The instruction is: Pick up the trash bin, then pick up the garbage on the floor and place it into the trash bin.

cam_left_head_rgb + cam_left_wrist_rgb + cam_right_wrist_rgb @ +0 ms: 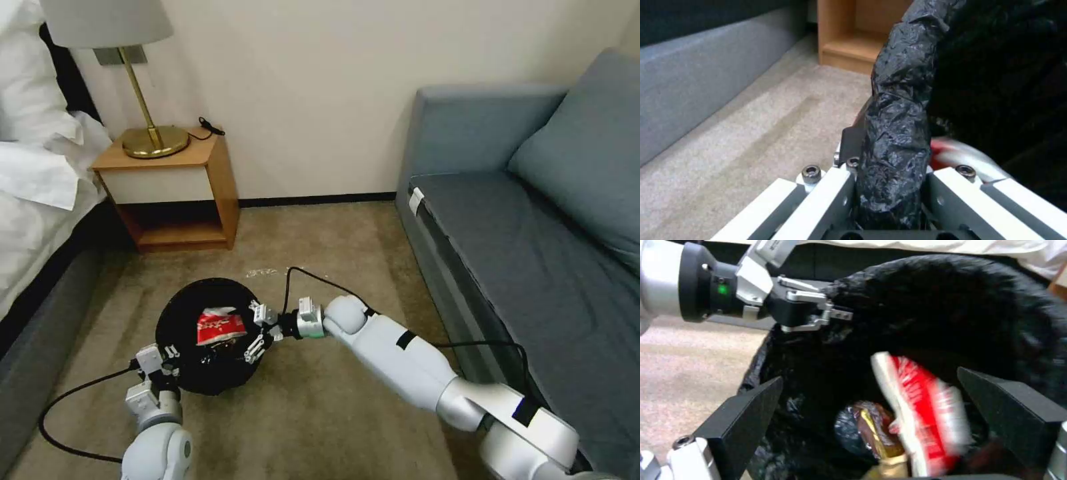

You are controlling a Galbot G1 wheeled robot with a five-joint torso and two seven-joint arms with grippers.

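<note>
The trash bin (pixel 193 373), lined with crinkly black plastic, sits on the carpet, held by my left gripper (pixel 169 355), which is shut on its near-left rim. The left wrist view shows the bagged rim (pixel 898 110) pinched in the left gripper (pixel 889 173). Over the bin's right side my right gripper (pixel 255 330) is open. A red-white wrapper (pixel 220 327) lies loose inside the bin mouth. In the right wrist view that wrapper (pixel 925 413) is blurred between the spread black pads (pixel 742 413), above a gold-brown wrapper (pixel 876 433) in the bin. Other garbage is partly hidden.
A wooden nightstand (pixel 177 193) with a brass lamp (pixel 155 140) stands at the back left beside the bed (pixel 33 173). A blue-grey sofa (pixel 533 220) runs along the right. Beige carpet (pixel 333 253) lies between them. Black cables trail from both wrists.
</note>
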